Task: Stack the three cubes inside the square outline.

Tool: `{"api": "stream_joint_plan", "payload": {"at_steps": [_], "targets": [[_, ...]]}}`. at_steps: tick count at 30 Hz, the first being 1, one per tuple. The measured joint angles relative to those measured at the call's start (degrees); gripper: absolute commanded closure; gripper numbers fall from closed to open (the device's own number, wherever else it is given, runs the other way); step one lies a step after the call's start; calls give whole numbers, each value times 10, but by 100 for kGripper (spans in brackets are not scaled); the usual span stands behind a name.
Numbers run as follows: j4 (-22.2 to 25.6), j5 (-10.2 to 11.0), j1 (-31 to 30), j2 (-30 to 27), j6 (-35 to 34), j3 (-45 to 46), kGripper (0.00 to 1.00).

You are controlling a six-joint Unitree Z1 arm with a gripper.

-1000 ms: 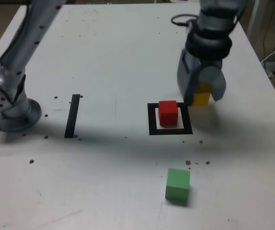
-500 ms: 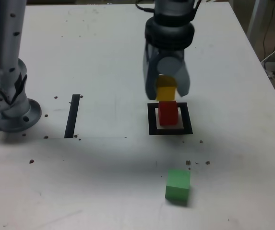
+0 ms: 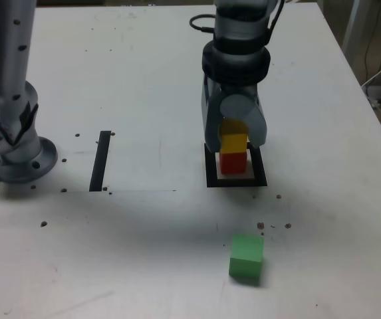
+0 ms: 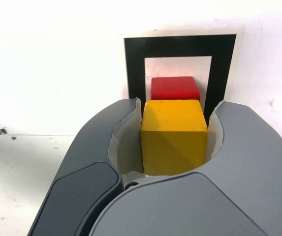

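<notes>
Red cube (image 3: 233, 161) inside the square outline (image 3: 210, 167). Yellow cube (image 3: 233, 143) right on top of red, pinched tight between both sides of the gripper (image 4: 174, 128), not let go yet. Green cube (image 3: 246, 257) well apart from the outline, waiting. No words or labels anywhere.

No readable text, labels, brands, numbers or signs are showing in either view.
</notes>
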Motion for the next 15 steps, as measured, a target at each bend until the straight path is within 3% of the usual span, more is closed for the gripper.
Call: {"api": "stream_joint_plan", "payload": {"at_steps": [7, 15], "targets": [[-1, 6, 0, 3, -6, -3, 73], [-3, 5, 0, 5, -7, -2, 66]]}}
